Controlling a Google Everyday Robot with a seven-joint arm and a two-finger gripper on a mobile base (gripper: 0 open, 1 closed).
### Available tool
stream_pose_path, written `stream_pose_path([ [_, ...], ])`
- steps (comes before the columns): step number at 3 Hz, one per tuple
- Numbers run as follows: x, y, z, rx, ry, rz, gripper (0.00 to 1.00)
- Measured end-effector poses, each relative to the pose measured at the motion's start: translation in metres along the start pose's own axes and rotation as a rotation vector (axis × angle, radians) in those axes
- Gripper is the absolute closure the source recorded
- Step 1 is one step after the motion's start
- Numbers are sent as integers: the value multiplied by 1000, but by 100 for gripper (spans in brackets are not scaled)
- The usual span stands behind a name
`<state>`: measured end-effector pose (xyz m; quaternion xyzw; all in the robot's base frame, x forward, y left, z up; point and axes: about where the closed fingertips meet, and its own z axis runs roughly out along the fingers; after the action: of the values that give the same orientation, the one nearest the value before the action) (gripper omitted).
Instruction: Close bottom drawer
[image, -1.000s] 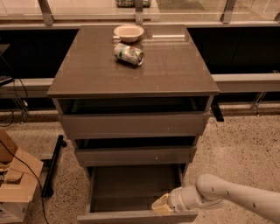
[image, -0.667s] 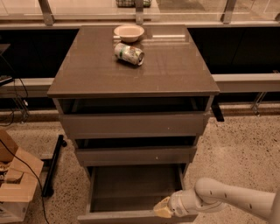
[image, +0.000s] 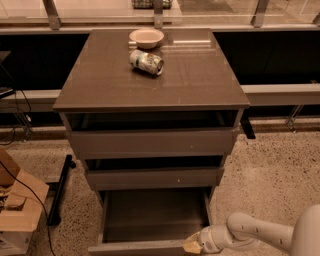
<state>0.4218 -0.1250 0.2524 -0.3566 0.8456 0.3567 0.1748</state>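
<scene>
The bottom drawer (image: 150, 220) stands pulled far out of the grey-brown cabinet; its grey tray shows nothing inside and its thin flat front panel (image: 135, 248) lies at the lower edge of the view. My gripper (image: 192, 247), on a white arm coming from the lower right, sits at the right end of that front panel, against its outer edge. The middle drawer (image: 155, 177) and the top drawer (image: 150, 142) above are each pulled out a little.
On the cabinet top (image: 190, 85) lie a tipped can (image: 146, 62) and a pale bowl (image: 146, 37). A cardboard box (image: 17, 210) and a black bar (image: 60, 187) stand on the speckled floor at left. A ledge and railing run behind.
My gripper has slid down and slightly right, from just above the right end of the drawer's front panel to that end itself. The drawer looks about as far out as before.
</scene>
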Motion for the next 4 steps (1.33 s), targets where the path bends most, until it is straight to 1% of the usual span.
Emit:
stream_pose_path([
  [1,27,-27,12,7,-16,76,100],
  [2,43,-39,18,11,-14,122,100],
  [4,43,-39,18,11,-14,122,100],
])
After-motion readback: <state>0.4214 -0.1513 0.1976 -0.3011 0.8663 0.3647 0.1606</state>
